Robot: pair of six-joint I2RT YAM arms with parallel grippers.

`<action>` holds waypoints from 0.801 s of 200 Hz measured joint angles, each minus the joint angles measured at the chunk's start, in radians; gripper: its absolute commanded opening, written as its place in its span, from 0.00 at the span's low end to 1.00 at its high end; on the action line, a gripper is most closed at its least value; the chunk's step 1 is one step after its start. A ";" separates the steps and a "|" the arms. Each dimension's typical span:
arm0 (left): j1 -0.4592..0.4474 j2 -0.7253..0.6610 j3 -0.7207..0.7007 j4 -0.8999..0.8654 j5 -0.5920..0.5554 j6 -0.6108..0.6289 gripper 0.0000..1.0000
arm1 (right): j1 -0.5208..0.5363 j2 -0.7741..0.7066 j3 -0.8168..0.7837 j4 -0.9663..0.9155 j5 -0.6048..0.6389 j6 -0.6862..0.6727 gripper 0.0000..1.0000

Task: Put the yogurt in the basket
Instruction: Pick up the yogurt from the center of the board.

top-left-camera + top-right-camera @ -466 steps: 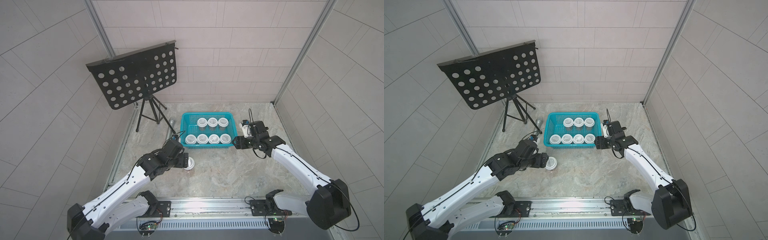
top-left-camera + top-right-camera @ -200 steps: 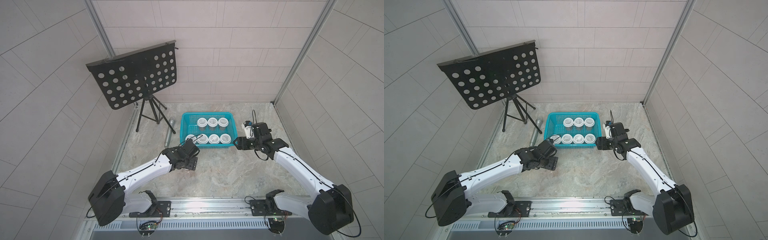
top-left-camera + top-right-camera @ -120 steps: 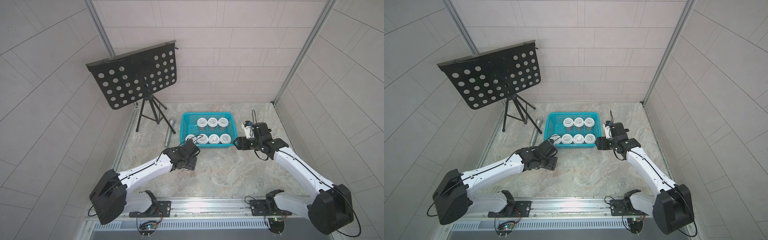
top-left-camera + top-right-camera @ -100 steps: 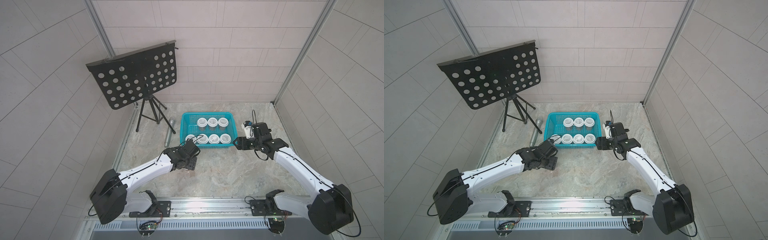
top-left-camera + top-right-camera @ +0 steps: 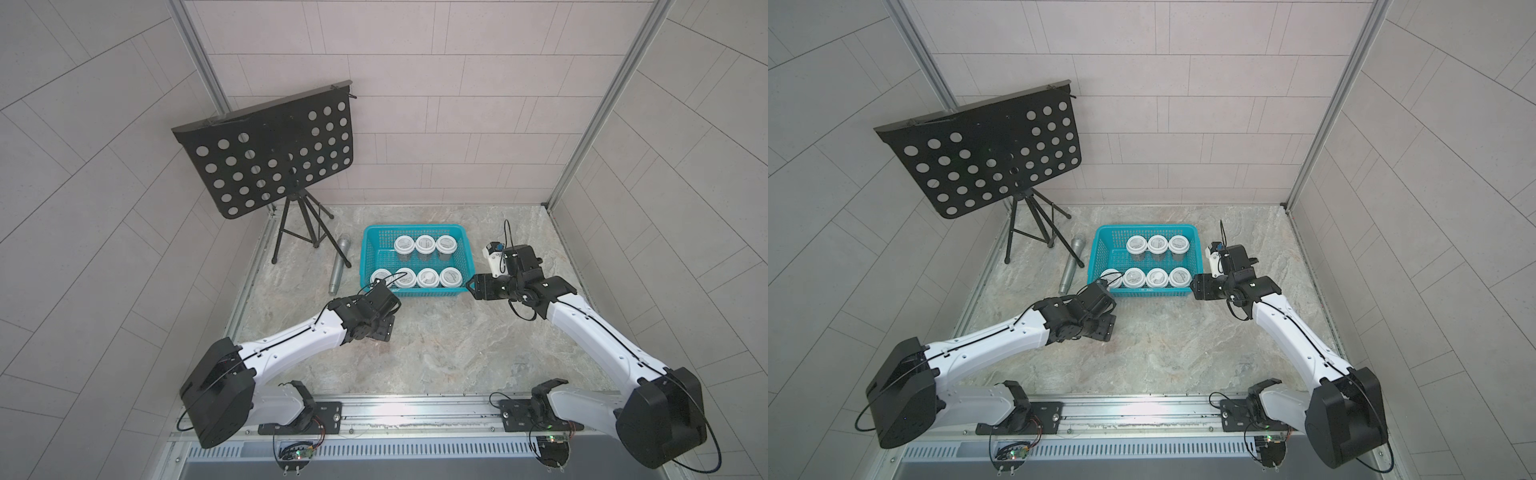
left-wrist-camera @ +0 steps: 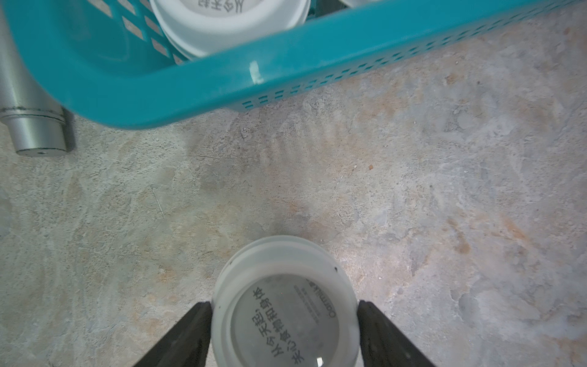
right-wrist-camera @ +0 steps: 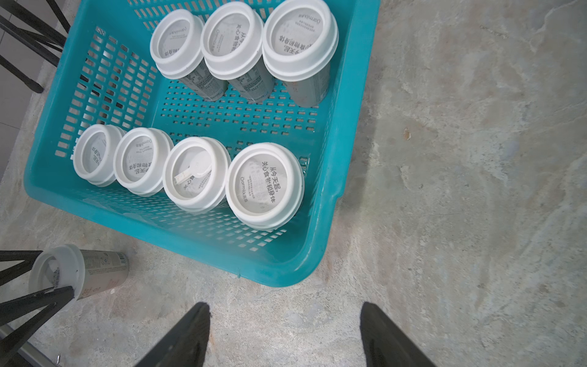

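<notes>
The teal basket (image 5: 415, 227) (image 5: 1146, 227) holds several yogurt cups (image 5: 426, 244) (image 7: 265, 186) standing in two rows, white lids up. One more yogurt cup (image 6: 282, 273) (image 7: 79, 275) is outside it, just in front of its near-left corner. My left gripper (image 6: 284, 306) (image 5: 384, 328) is shut on this cup, one finger on each side of the lid. In both top views the gripper hides the cup. My right gripper (image 7: 284, 333) (image 5: 471, 286) stands open over bare floor by the basket's near-right corner, holding nothing.
A grey metal cylinder (image 5: 338, 266) (image 6: 31, 127) lies left of the basket. Behind it a black perforated music stand (image 5: 270, 153) stands on a tripod. Tiled walls close in three sides, and a metal rail (image 5: 415, 411) runs along the front.
Since the earliest frames, my left arm has moved in over the cup by the basket's near-left corner. Over the last second it has hardly moved. The right arm has stayed put.
</notes>
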 measured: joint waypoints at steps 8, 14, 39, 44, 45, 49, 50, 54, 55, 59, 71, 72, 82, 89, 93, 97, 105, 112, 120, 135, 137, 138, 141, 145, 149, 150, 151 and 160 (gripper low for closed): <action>0.000 0.000 -0.001 0.002 0.000 0.000 0.76 | 0.000 0.000 0.000 0.000 0.000 0.000 0.78; -0.001 0.000 -0.001 0.002 -0.001 0.000 0.75 | 0.000 0.000 0.000 0.000 0.000 0.000 0.78; -0.002 -0.001 -0.002 0.005 -0.006 -0.001 0.71 | 0.000 0.001 0.000 0.000 0.000 0.000 0.78; -0.002 -0.002 -0.002 0.005 -0.007 -0.001 0.70 | 0.000 0.001 0.000 0.000 0.000 0.000 0.78; -0.002 -0.002 -0.002 0.005 -0.007 -0.001 0.70 | 0.000 0.001 0.000 0.000 0.000 0.000 0.78; -0.002 -0.002 -0.002 0.005 -0.008 -0.001 0.70 | 0.000 0.001 0.000 0.000 0.000 0.000 0.78; -0.002 -0.002 -0.002 0.005 -0.008 -0.001 0.69 | 0.000 0.000 0.000 0.000 0.000 0.000 0.78; -0.002 -0.003 -0.002 0.005 -0.008 0.000 0.69 | 0.000 0.000 0.000 0.000 0.000 0.000 0.78; -0.002 -0.003 -0.002 0.005 -0.008 -0.001 0.69 | 0.000 0.001 0.000 0.000 0.000 0.000 0.78; -0.002 -0.003 -0.002 0.005 -0.008 0.000 0.69 | 0.000 0.001 0.000 0.000 0.000 0.000 0.78; -0.002 -0.005 -0.002 0.004 -0.009 -0.001 0.69 | 0.000 0.001 0.000 0.000 0.000 0.000 0.78; -0.002 -0.006 -0.002 0.004 -0.008 -0.001 0.69 | 0.000 0.001 0.000 0.000 0.000 0.000 0.78; -0.002 -0.007 -0.002 0.002 -0.009 -0.001 0.68 | 0.000 0.001 0.000 0.000 0.000 0.000 0.78; -0.002 -0.009 -0.002 0.000 -0.009 0.000 0.68 | 0.000 0.000 0.000 0.000 0.000 0.000 0.78; -0.002 -0.011 -0.002 -0.002 -0.009 0.000 0.68 | 0.000 0.000 0.000 0.000 0.000 0.001 0.78; -0.002 -0.013 -0.002 -0.005 -0.009 0.000 0.68 | 0.000 0.001 0.000 0.000 0.000 0.000 0.78; -0.002 -0.018 -0.002 -0.016 -0.009 0.000 0.68 | 0.000 0.001 0.000 0.000 0.000 0.000 0.78; -0.002 -0.023 -0.002 -0.026 -0.009 0.000 0.68 | 0.000 0.001 0.000 0.000 0.000 0.000 0.78; -0.002 -0.033 -0.002 -0.038 -0.009 0.000 0.68 | 0.000 0.001 0.000 0.000 0.000 0.001 0.78; -0.002 -0.054 0.008 -0.066 -0.013 -0.002 0.68 | 0.000 0.000 0.000 0.000 0.000 0.003 0.78; -0.002 -0.057 0.010 -0.070 -0.013 -0.002 0.68 | 0.000 0.001 0.000 0.000 0.000 0.003 0.78; -0.002 -0.058 0.011 -0.071 -0.013 -0.002 0.68 | 0.000 0.000 0.000 0.000 0.000 0.003 0.78; -0.002 -0.062 0.016 -0.078 -0.014 -0.004 0.68 | 0.000 0.001 0.000 0.000 0.000 0.003 0.78; -0.002 -0.067 0.024 -0.087 -0.015 -0.004 0.68 | 0.000 0.001 0.000 0.000 0.000 0.003 0.78; -0.002 -0.072 0.033 -0.097 -0.017 -0.005 0.68 | 0.000 0.000 0.000 0.000 0.000 0.003 0.78; -0.002 -0.073 0.035 -0.098 -0.017 -0.005 0.68 | 0.000 0.001 0.000 0.000 0.000 0.003 0.78; -0.002 -0.075 0.039 -0.101 -0.018 -0.005 0.68 | 0.000 0.001 0.000 0.000 0.000 0.003 0.78; -0.002 -0.085 0.061 -0.117 -0.022 -0.005 0.68 | 0.000 0.000 0.000 0.000 0.000 0.003 0.78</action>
